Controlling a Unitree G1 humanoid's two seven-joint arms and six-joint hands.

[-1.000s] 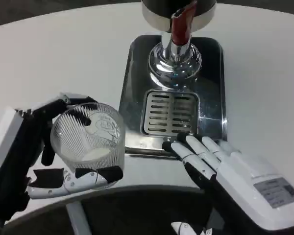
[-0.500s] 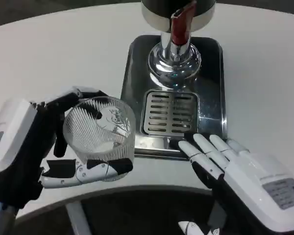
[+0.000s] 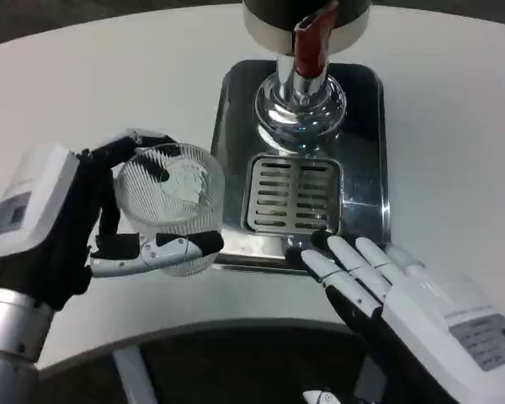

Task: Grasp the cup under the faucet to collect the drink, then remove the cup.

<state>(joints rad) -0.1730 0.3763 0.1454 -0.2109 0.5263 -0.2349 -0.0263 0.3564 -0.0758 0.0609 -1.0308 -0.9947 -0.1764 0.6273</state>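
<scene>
the left hand (image 3: 63,231) holds the ribbed glass cup (image 3: 170,206) just left of the steel drip tray (image 3: 362,126). the slotted grate (image 3: 291,195) lies under the red-handled faucet (image 3: 307,42), farther right. the right hand (image 3: 396,290) rests with fingers spread at the tray's near edge, holding nothing.

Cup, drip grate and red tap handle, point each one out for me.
cup (image 3: 172,202), head view, ribbed glass wall
drip grate (image 3: 292,195), head view, slotted middle
red tap handle (image 3: 310,44), head view, lever front

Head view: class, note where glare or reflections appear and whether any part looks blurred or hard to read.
In the head view, bright glare sits on the chrome faucet base and the steel drip tray mirrors it; the ribbed glass cup in the left hand stays sharp, its transparency blending with the white table; the right hand looks crisp, with soft shadows beneath.
</scene>
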